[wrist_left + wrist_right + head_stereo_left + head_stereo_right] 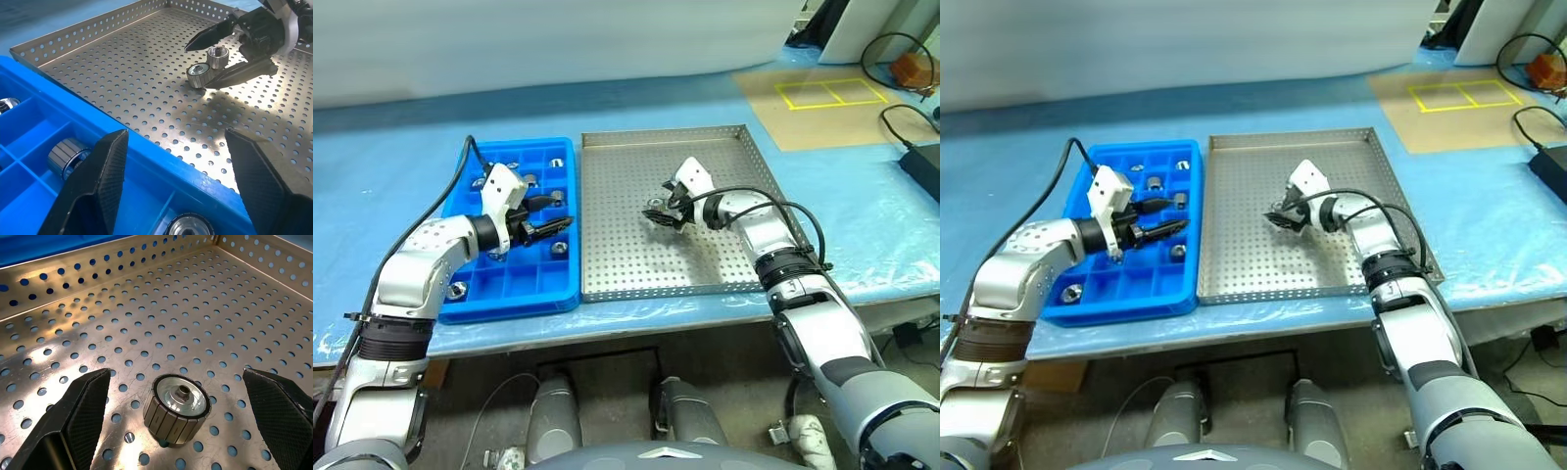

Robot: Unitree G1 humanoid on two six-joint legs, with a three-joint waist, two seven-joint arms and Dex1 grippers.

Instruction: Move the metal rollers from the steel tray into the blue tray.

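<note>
Right wrist view shows a metal roller [176, 410] lying tilted directly between the wide-open right pincer's [183, 416] fingers, untouched, far from the left arm.

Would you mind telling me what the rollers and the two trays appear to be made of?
The metal rollers look like machined steel: silvery-grey, with a grooved side and a bright, reflective face around a dark centre hole. The steel tray seems to be brushed sheet metal, dull silver, punched with regular holes and glinting under the light. The blue tray looks like moulded plastic: uniform bright blue, smooth and slightly glossy, with thin cell walls.
</note>
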